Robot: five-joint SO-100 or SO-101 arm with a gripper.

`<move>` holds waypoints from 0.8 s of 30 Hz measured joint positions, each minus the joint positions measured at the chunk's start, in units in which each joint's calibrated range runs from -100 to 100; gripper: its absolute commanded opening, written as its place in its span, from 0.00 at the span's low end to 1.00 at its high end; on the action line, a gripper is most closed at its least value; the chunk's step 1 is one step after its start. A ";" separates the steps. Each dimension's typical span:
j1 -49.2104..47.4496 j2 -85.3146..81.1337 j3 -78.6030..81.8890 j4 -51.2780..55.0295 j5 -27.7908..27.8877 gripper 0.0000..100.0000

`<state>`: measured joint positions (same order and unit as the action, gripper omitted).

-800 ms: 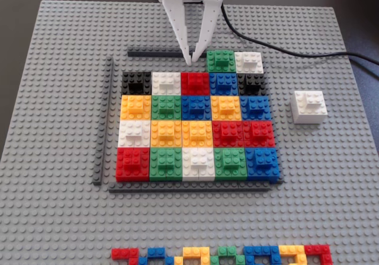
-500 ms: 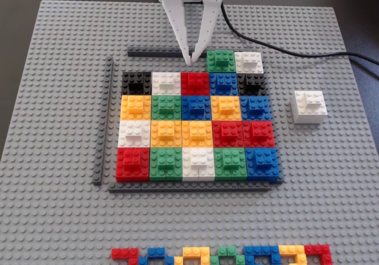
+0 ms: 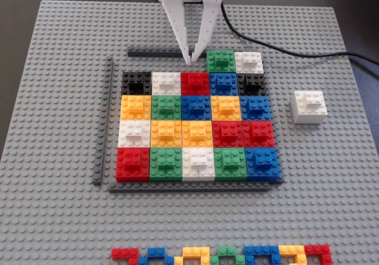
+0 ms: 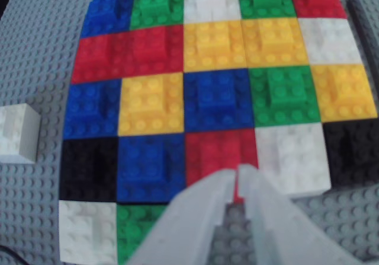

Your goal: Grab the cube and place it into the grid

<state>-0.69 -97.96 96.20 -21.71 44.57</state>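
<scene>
Gripper [image 3: 192,60] poised at the far edge of the grid [image 3: 195,125], fingertips nearly touching and holding nothing.

The cube [image 3: 309,106] sits alone on the grey baseplate [image 3: 53,217], well right of the grid in the fixed view, square to the studs, its small top brick lying across. No writing can be read. A dark strip [image 3: 157,54] lies beside the fingertips, a black cable [image 3: 284,50] trails off right, and a row of small coloured bricks [image 3: 222,255] lines the near edge.

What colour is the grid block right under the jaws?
Red, in the grid's second row from the top; the fixed view shows it best.
</scene>
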 measured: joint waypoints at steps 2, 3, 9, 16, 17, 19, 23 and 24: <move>0.00 0.59 -1.68 0.83 -0.29 0.00; 0.07 1.27 -2.56 1.32 -0.39 0.00; -2.11 9.50 -13.59 5.37 -1.27 0.00; -6.64 22.39 -32.57 14.41 -3.96 0.00; -7.36 23.92 -34.95 15.34 -4.40 0.00; -8.75 27.06 -39.28 16.80 -5.37 0.00; -12.61 34.61 -47.40 18.66 -8.30 0.00; -13.71 36.73 -49.51 19.05 -9.08 0.00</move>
<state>-14.40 -61.24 46.69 -2.66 35.48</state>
